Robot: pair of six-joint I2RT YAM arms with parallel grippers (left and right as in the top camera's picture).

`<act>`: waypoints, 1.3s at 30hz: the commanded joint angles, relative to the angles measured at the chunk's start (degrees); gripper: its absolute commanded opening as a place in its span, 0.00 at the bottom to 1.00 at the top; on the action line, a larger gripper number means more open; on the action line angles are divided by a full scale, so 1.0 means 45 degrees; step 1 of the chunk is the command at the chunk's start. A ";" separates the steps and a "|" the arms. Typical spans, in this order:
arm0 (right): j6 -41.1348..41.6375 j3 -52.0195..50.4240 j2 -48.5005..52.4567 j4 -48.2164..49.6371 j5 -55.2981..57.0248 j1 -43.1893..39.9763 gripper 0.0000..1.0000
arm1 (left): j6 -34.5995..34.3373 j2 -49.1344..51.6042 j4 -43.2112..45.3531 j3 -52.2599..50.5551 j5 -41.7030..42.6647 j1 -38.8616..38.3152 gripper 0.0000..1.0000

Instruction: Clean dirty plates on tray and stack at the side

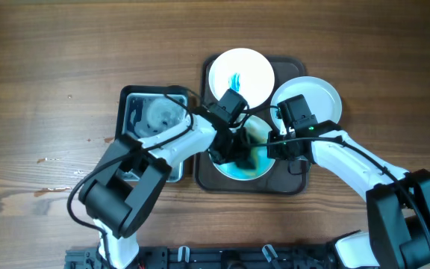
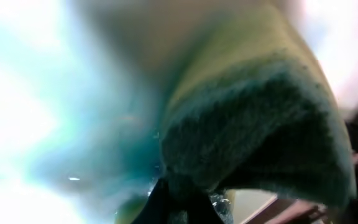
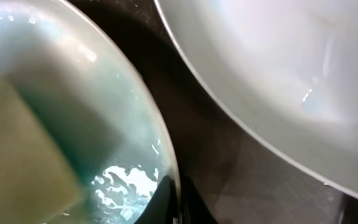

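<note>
A dark tray (image 1: 293, 184) holds a plate smeared with blue-green (image 1: 254, 168) at its front and a white plate with a blue streak (image 1: 240, 75) at its back. A clean white plate (image 1: 313, 97) overlaps the tray's right edge. My left gripper (image 1: 226, 153) is shut on a green-and-yellow sponge (image 2: 260, 124), pressed on the smeared plate (image 2: 48, 118). My right gripper (image 1: 275, 146) is shut on that plate's right rim (image 3: 163, 168). The sponge also shows in the right wrist view (image 3: 23, 155).
A metal container (image 1: 148, 123) with a clear tub of water stands left of the tray. The clean plate's top face fills the upper right of the right wrist view (image 3: 278, 74). Bare wooden table (image 1: 51, 90) lies to the left.
</note>
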 commanded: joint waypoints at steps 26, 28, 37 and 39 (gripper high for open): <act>-0.0481 -0.0141 0.0257 0.0423 0.0573 -0.0005 0.04 | 0.4337 -0.6309 -0.2885 -0.2871 -0.6382 0.6271 0.04; -0.0476 -0.0141 0.0257 0.0413 0.0559 -0.0005 0.04 | 0.4381 -0.5960 -0.1817 -0.3755 -0.6382 0.6271 0.04; -0.1666 0.2569 0.0228 -0.3390 -0.0578 -0.0005 0.04 | 0.4342 -0.6334 -0.1797 -0.3405 -0.5085 0.6377 0.60; -0.1647 0.3633 0.0228 -0.4299 -0.0578 -0.0005 0.04 | 0.4299 -0.6863 -0.2356 -0.2744 -0.4823 0.6611 0.65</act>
